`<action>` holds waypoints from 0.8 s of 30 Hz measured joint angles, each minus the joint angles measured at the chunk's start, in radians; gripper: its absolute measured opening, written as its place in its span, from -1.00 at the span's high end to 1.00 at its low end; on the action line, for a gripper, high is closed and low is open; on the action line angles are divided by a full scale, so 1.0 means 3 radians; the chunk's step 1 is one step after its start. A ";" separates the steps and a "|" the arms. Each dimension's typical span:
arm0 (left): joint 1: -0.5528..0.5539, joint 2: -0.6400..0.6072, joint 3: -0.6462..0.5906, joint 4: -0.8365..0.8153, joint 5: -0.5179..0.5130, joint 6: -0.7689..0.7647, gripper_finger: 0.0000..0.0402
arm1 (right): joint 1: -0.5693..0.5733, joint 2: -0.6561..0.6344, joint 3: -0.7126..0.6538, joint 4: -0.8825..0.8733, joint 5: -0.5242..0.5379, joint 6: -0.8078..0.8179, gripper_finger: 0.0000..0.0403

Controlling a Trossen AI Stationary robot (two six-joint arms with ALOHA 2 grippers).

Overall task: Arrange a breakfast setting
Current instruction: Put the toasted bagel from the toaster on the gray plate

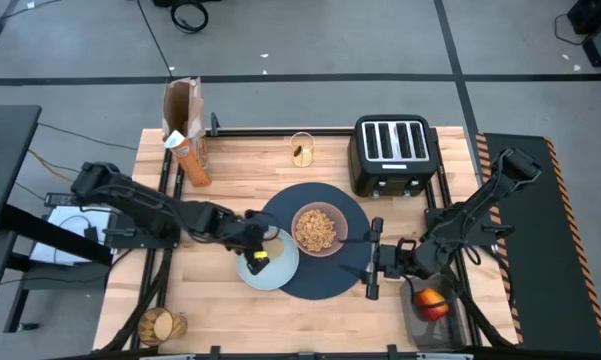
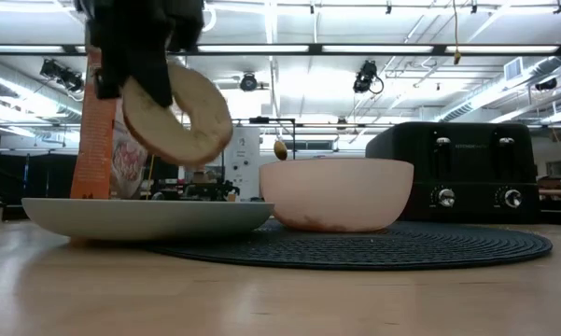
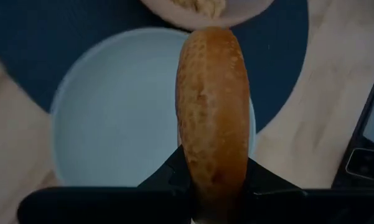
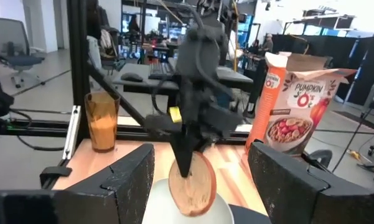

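The left gripper hung above the plate, its fingers closed on the edge of a bagel that stood on edge and clear of the dish. From the left wrist view the bagel was seen edge-on between the two dark fingers, with the pale plate bare beneath it. The plate lay partly on the round navy placemat, overlapping its rim on the left arm's side. Beside it on the mat stood the pink bowl, filled with cereal. At table height the bowl and plate sat close together.

The right gripper waited at the opposite edge of the mat with its fingers spread wide and holding nothing. An apple lay near the right arm, in a grey bin. One amber tumbler stood at the near left corner. The toaster and the open cereal box stood at the far side of the table.
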 joint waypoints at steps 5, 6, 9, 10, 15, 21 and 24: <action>0.0098 0.0327 0.0000 0.0161 0.0230 0.0134 0.74 | 0.0033 0.0000 -0.0001 -0.0079 -0.0001 0.0054 -0.31; 0.0117 0.0387 0.0000 0.0217 0.0273 0.0134 0.74 | 0.0033 0.0000 0.0000 -0.0077 -0.0001 0.0066 -0.31; 0.0175 0.0497 0.0000 0.0308 0.0304 0.0134 0.73 | 0.0032 0.0000 0.0000 -0.0108 -0.0001 0.0075 -0.31; 0.0188 0.0512 0.0000 0.0312 0.0306 0.0136 0.73 | 0.0033 0.0000 0.0000 -0.0107 -0.0002 0.0075 -0.31; 0.0210 0.0535 0.0000 0.0344 0.0313 0.0136 0.71 | 0.0033 0.0000 0.0000 -0.0128 -0.0003 0.0103 -0.31; 0.0191 0.0535 0.0000 0.0489 0.0322 0.0134 0.70 | 0.0033 0.0000 0.0000 -0.0129 -0.0003 0.0096 -0.30; 0.0187 0.0533 -0.0001 0.0488 0.0322 0.0134 0.70 | 0.0027 0.0000 0.0000 -0.0130 -0.0003 0.0104 -0.30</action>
